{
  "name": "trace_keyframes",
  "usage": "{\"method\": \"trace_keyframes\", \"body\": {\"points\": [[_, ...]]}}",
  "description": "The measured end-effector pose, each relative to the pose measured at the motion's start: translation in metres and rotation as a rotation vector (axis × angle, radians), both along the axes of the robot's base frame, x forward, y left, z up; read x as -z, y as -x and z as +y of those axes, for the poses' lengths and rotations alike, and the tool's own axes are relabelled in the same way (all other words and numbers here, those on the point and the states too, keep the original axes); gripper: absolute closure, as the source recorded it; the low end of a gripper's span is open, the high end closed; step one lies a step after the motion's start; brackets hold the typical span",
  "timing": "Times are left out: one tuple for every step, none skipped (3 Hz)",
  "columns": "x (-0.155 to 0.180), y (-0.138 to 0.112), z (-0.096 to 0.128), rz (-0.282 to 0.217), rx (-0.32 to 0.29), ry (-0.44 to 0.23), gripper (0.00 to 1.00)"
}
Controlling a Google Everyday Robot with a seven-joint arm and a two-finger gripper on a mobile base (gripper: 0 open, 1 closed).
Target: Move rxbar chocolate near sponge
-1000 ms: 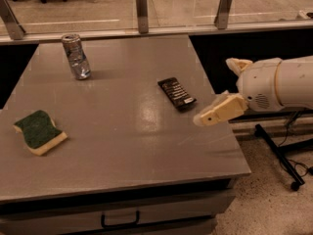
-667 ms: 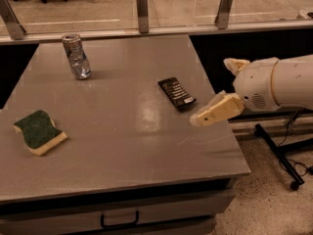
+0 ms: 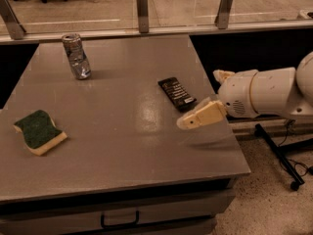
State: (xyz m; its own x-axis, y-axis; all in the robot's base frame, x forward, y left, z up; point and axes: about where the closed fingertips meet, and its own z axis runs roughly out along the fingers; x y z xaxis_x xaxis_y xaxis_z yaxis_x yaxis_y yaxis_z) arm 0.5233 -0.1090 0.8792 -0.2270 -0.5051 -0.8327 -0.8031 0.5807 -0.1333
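The robot's white-armed gripper [image 3: 198, 100] hangs over the right edge of the grey tabletop [image 3: 122, 151], its cream fingers [image 3: 201, 116] spread apart and holding nothing. The flat black-wrapped rxbar chocolate [image 3: 177, 93] lies on the table just beside the gripper's lower finger, on its far side. The green-topped, yellow-bodied sponge [image 3: 39, 131] sits well apart at the left. A dented silver can [image 3: 76, 56] stands at the back left.

The robot's arm [image 3: 264, 92] is a run of smooth, rounded white shells, split by thin dark seams, with a small perforated grille near the wrist. Its cream-tan gripper [image 3: 205, 106] is over the table's [image 3: 122, 151] right side.
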Motion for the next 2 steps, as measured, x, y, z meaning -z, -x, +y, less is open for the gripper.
{"method": "trace_keyframes", "body": {"points": [[0.013,-0.02,0.002,0.014,0.031,-0.017,0.0],[0.024,-0.031,0.007,0.031,0.048,-0.03,0.15]]}}
